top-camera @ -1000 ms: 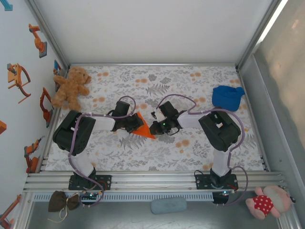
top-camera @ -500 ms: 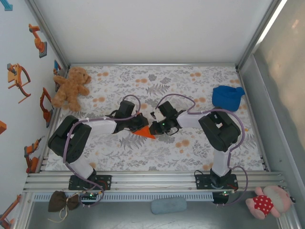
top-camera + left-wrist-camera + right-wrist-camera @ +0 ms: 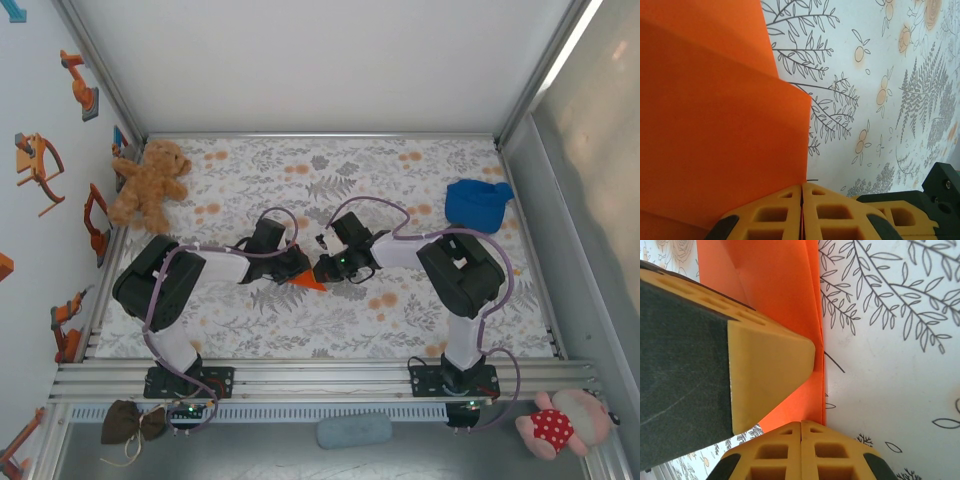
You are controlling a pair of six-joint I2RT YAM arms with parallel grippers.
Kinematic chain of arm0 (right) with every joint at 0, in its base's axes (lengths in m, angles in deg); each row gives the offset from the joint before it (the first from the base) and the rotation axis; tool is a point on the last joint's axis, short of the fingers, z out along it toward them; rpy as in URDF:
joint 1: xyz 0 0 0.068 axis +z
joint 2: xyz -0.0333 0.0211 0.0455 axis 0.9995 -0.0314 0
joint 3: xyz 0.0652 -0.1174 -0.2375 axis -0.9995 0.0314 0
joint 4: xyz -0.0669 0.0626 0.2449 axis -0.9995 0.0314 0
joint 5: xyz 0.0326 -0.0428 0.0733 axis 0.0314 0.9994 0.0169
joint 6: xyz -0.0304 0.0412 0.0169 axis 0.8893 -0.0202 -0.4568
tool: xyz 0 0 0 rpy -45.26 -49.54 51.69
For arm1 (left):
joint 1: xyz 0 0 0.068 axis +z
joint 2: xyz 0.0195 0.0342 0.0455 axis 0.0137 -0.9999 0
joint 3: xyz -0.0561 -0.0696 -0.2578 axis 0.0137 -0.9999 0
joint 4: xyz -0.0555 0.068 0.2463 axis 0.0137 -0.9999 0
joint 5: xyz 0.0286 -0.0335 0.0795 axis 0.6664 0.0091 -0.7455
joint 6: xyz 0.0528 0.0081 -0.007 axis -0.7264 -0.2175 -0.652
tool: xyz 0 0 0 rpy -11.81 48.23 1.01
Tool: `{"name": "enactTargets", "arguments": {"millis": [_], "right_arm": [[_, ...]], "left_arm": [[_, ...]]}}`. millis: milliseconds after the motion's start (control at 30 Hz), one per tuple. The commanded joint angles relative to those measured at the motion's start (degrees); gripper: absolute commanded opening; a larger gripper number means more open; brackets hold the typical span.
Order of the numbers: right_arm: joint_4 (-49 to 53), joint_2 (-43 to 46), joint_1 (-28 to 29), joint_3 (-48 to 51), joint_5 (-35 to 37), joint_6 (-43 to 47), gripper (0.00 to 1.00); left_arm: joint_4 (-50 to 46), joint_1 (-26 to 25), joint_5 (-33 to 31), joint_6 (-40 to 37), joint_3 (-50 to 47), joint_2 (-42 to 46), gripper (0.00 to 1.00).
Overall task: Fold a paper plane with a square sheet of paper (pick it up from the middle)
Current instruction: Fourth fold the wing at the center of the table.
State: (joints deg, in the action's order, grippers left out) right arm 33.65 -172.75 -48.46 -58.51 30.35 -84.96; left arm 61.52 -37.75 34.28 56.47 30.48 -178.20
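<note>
Watching remotely. There is one orange paper (image 3: 309, 282), already folded into layers, and it sits about mid-table (image 3: 420, 320), a bit nearer the near edge than the far one. Both arms reach into that same spot.

The left gripper (image 3: 296, 268) is on the paper's left side. In its wrist cam the two yellow fingers (image 3: 775, 215) are pressed tight together, and a thin orange line runs down the seam between them, but it's sliding over the paper, pressing the fold. I count at least two overlapping orange layers fanning out above the tips.

The right gripper (image 3: 322, 270) comes in from the other side. Its two fingers (image 3: 830, 450) are also squeezed together, and the paper's creased edge runs straight down into the tips, so it looks clamped on that fold. One finger of the left gripper lies across the paper in that same wrist view, just beside the crease.

Other stuff, one of each:
- A brown teddy bear (image 3: 150, 185) is at the far left corner.
- A blue cloth lump (image 3: 477, 203) is near the far right corner.
- A pink doll (image 3: 555, 425) is off the table, past the near right corner.

All three are well away from the paper.
</note>
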Motion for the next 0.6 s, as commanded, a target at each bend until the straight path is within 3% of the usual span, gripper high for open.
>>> {"name": "enactTargets", "arguments": {"millis": [0, 567], "right_arm": [[8.7, -2.84, -0.01, 2.03, 9.31, -0.58, 0.0], [12.8, -4.55, -0.02, 3.87, 14.27, -1.84, 0.0]], "left_arm": [[-0.42, 1.27, -2.0, -0.44, -1.54, -0.9, 0.1], [-5.09, 13.58, 1.66, -8.85, 0.12, -1.28, 0.1]]}}
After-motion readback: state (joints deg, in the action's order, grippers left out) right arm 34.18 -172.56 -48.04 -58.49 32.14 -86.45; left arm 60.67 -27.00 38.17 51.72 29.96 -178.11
